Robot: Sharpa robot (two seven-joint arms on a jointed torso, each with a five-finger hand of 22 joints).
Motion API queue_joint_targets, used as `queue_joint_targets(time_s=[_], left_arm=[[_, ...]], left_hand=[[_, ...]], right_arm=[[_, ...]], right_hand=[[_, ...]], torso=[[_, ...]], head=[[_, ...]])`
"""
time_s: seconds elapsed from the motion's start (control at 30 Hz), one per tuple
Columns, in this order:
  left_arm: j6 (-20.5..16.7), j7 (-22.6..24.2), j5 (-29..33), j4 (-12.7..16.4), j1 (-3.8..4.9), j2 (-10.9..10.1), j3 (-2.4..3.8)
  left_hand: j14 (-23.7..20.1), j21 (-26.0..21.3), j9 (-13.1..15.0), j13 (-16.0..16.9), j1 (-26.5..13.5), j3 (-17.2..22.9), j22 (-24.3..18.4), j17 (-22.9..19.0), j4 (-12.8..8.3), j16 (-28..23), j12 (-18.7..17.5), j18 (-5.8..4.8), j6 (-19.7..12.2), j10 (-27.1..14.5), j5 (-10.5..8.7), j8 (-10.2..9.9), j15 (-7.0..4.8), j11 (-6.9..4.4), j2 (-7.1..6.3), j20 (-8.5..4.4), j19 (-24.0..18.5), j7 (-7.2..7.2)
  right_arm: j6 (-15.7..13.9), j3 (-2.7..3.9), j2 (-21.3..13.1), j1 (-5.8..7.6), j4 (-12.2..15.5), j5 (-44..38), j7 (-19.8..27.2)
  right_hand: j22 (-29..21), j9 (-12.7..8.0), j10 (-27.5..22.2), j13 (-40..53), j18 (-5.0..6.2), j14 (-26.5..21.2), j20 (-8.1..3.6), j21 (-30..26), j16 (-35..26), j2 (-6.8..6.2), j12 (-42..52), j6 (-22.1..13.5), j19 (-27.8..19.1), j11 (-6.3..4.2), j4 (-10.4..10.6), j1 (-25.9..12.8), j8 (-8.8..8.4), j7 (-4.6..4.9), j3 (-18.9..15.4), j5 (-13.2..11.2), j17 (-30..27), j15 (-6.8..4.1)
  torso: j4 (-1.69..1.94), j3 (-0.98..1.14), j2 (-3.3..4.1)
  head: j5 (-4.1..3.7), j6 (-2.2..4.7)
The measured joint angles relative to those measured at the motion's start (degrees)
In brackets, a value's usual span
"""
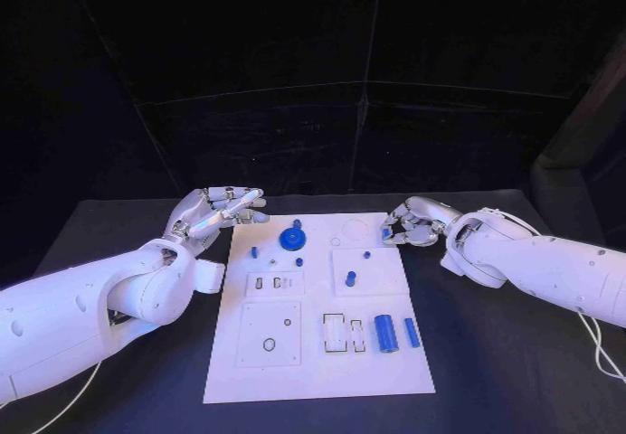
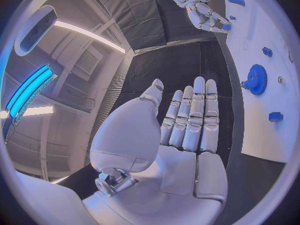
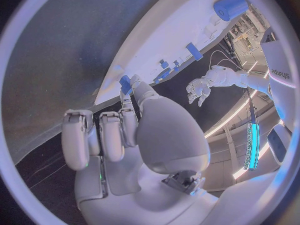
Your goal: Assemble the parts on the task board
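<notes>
Here the white board [image 1: 319,362] lies in the middle of the black table [image 1: 522,380]. The left hand [image 1: 219,212] hovers just off the board's far left corner, fingers side by side and partly curled, grasping nothing. The right hand [image 1: 415,223] sits at the far right edge, pinching a small blue piece [image 1: 387,233] between thumb and a finger. A blue gear [image 1: 294,239] stands near the far edge; 2 blue cylinders [image 1: 386,333] lie near the board's right edge, toward its near end.
</notes>
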Motion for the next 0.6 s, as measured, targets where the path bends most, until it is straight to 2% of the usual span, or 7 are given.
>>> queue_joint_targets(time_s=[0.13, 0.27, 0.47, 0.6], left_arm=[[0.1, -0.1, 0.1, 0.1, 0.00, -0.2, 0.00], [0.2, -0.1, 0.2, 0.3, 0.00, -0.5, 0.00], [0.3, -0.2, 0.2, 0.5, 0.01, -0.6, 0.00], [0.4, -0.3, 0.3, 0.5, 0.07, -0.7, 0.00]], left_hand=[[0.0, 0.0, 0.0, 0.0, 0.0, 0.0, 0.0, 0.0, 0.0, 0.0, 0.0, 0.00, 0.0, 0.0, 0.00, 0.0, 0.00, 0.00, 0.00, 0.00, 0.0, 0.00], [0.0, -0.2, 0.0, 0.0, 0.0, 0.0, 0.0, 0.0, 0.0, 0.0, 0.0, 0.00, 0.0, 0.0, 0.00, 0.0, 0.00, 0.00, 0.00, 0.00, 0.0, 0.00], [0.0, -0.2, 0.0, 0.0, 0.0, 0.2, 0.0, 0.0, -0.2, -0.2, 0.0, 0.00, 0.0, 0.0, 0.00, 0.0, 0.00, 0.00, 0.00, 0.00, 0.0, 0.00], [0.0, -0.2, 0.0, 0.0, 0.0, 0.2, 0.0, 0.0, -0.2, -0.2, 0.0, 0.00, 0.0, 0.0, 0.00, 0.0, 0.00, 0.00, 0.00, 0.00, 0.0, 0.00]], right_arm=[[-1.0, 0.00, -0.9, 0.00, 2.1, 0.0, 0.0], [-1.9, 0.03, -1.8, 0.12, 6.1, 0.0, -0.4], [-3.3, 0.10, -1.3, 1.38, 11.6, -0.3, -2.4], [-4.2, 0.14, 0.0, 1.93, 14.0, -1.3, -4.8]], right_hand=[[0.0, 0.0, 0.0, 0.0, 0.00, 0.0, 0.00, 0.0, 0.0, 0.31, -0.1, 0.0, 0.0, 0.00, 0.1, -0.3, 0.00, 0.00, 0.4, -0.2, 0.0, 0.00], [0.0, -0.1, 0.0, 0.1, 0.00, 0.0, 0.01, 0.0, 0.0, 0.52, -0.5, 0.0, 0.0, 0.00, 0.1, -0.5, -0.33, 0.00, 0.4, 1.3, 0.0, 0.00], [0.0, -0.3, -0.1, 0.1, 0.00, 0.0, 0.02, 0.0, 0.0, 0.57, -0.8, 0.0, 0.0, 0.15, 0.1, -0.6, -0.53, -0.01, 0.7, 1.3, 0.0, 0.00], [0.0, -0.3, -0.2, 0.1, 0.00, 0.0, 0.02, 0.0, 0.0, 0.66, -0.8, 0.0, 0.0, 0.24, 0.1, -0.7, -0.75, -0.01, 0.7, 1.3, 0.0, 0.01]], torso=[[0.09, -0.03, -0.07], [0.09, -0.13, -0.16], [0.13, -0.38, -0.40], [0.24, -0.54, -0.54]], head=[[0.13, 0.03], [0.36, -0.10], [0.68, -0.12], [0.82, -0.22]])
